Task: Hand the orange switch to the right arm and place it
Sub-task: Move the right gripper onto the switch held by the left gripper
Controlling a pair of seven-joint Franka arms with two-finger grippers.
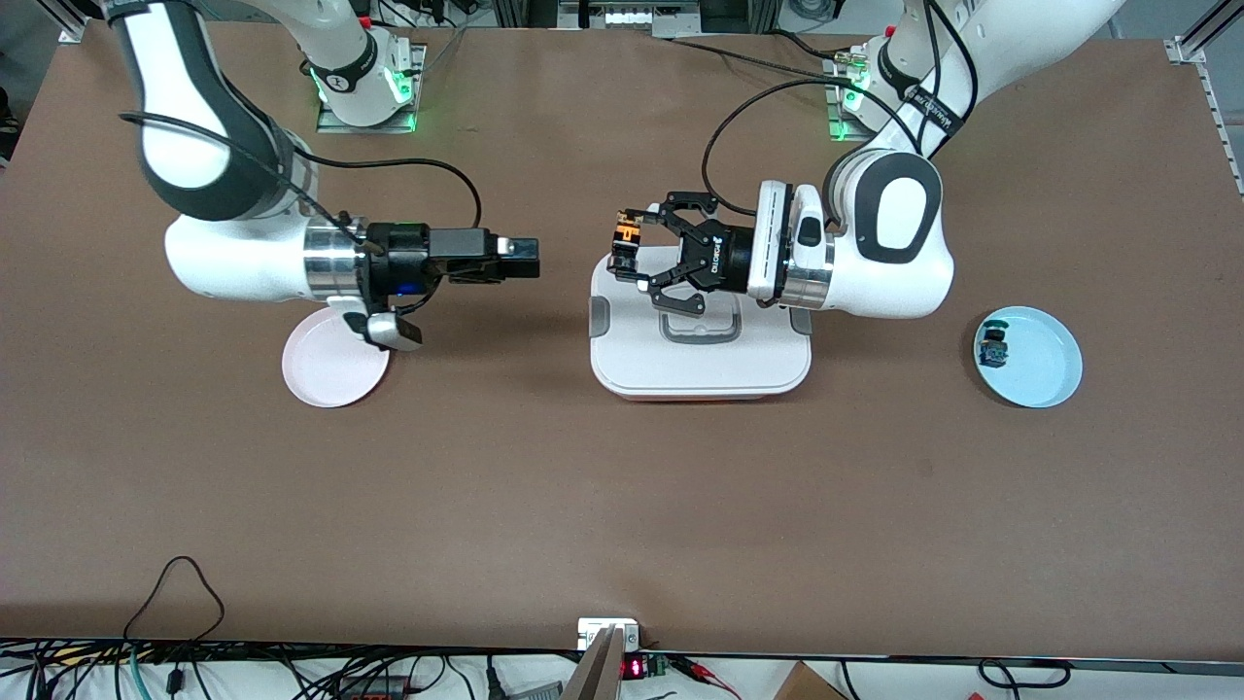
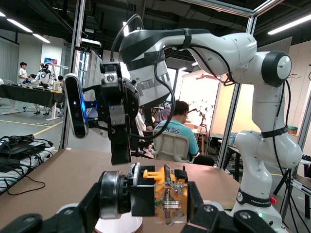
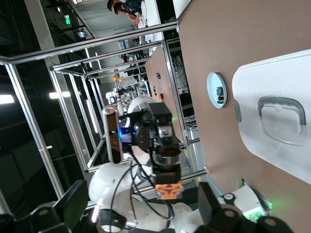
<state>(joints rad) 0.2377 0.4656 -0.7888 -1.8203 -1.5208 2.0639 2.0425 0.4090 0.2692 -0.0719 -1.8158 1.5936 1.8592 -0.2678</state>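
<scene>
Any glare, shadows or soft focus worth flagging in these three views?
Front view: even light, soft shadows under both arms, the orange switch sharp. Left wrist view: bright backlight, the left gripper slightly soft up close. Right wrist view: dark background, brown table well exposed.

My right gripper (image 1: 525, 259) hides its fingers end-on; the pink plate (image 1: 335, 374) sits half under its wrist.

An open gap is left between the right hand (image 1: 520, 259) and the switch (image 1: 625, 241) held by the left hand (image 1: 649, 248), over bare desk (image 1: 544, 467) beside the white box (image 1: 700, 360).
</scene>
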